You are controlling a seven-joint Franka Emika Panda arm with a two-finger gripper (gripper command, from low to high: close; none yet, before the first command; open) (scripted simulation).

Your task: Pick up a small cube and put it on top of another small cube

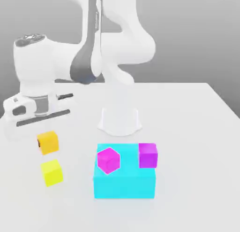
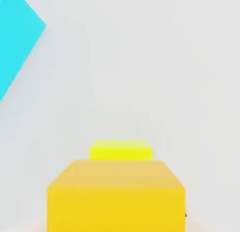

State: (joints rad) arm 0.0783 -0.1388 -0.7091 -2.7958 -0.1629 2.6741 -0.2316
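Looking down from the hand (image 1: 40, 114), you have the amber cube (image 1: 48, 142) just below and a little in front of it, held up off the white bench (image 1: 197, 132); the hand has it between its fingers. Its fingers are closed on the amber cube, so you must keep them shut as you go down.

The lemon-yellow cube (image 1: 51, 172) sits just beyond the amber one, on the far side from the hand, near it but apart. In the hand view the amber cube (image 2: 116, 193) is close under the camera and the lemon-yellow cube (image 2: 120, 150) shows behind its far edge.

I judge the amber cube to be light and stiff, a plain matte block with flat faces and sharp edges. It should not be slippery, and it will not deform under the fingers. Hold it on two opposite side faces, near the middle of their height, with the fingers square to those faces, so that it does not twist when you move it.

The cyan block (image 1: 124, 177) with a magenta cube (image 1: 108, 160) on it, and a second, purple cube (image 1: 147, 155) on its right edge, lie well off to the side of the hand and should not disturb you
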